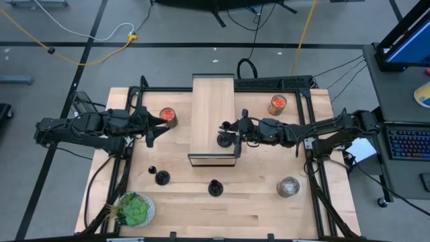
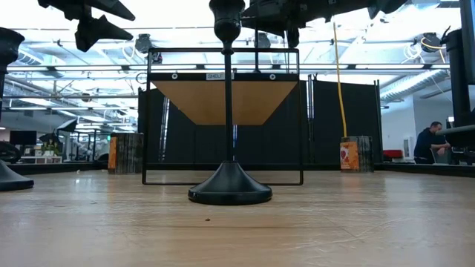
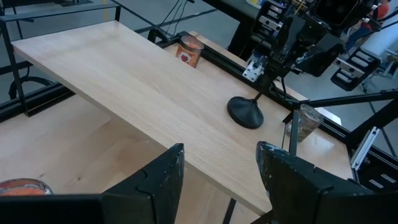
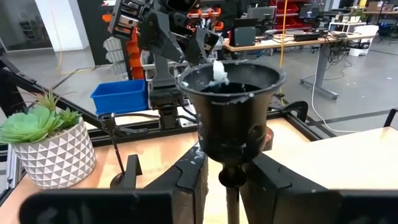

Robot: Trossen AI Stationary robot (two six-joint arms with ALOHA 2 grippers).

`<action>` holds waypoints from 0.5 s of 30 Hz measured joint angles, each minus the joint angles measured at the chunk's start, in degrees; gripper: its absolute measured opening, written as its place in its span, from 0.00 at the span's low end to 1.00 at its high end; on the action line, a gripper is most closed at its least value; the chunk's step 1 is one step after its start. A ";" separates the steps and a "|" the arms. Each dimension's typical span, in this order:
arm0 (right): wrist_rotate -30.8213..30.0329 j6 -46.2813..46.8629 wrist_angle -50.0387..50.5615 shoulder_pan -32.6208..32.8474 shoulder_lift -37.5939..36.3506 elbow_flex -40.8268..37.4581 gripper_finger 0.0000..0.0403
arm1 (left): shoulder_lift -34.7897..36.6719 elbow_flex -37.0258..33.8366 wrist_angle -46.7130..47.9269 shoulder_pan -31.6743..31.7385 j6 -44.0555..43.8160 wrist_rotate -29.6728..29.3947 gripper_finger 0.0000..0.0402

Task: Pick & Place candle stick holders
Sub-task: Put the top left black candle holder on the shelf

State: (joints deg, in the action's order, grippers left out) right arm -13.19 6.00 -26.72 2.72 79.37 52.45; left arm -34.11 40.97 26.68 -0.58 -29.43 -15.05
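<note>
1 holder (image 1: 224,139) set on shelf (image 1: 212,101), right gripper (image 1: 236,132) narrowly around stem. Open fully, lift straight, avoid tipping. Left gripper (image 1: 149,132) half-open, empty.

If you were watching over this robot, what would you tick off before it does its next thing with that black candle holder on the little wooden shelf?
1. Candle stick holder base on the raised wooden shelf, upright: ok.
2. It sits near the shelf's edge on the right arm's side; enough margin: cannot tell.
3. Right gripper fingers either side of the stem, just below the cup; fully let go: cannot tell.
4. Left gripper open, empty, off the shelf beside the red-filled glass jar: ok.
5. Two more candle stick holders standing on the table, waiting for pickup: ok.
</note>
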 joint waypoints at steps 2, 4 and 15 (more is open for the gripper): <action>-0.04 0.00 0.06 0.01 -0.15 0.00 0.19 | 0.00 0.00 0.00 0.00 0.00 0.00 0.52; -0.04 0.00 -0.02 0.00 -0.31 0.03 0.19 | 0.00 0.00 0.00 0.00 0.00 0.00 0.52; -0.02 0.75 0.14 0.02 -1.86 0.42 0.19 | 0.00 0.00 0.00 0.00 0.26 -0.02 0.52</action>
State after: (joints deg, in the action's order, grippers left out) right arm -13.21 6.75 -26.58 2.74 77.52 52.86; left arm -34.11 40.97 26.68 -0.58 -29.17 -15.07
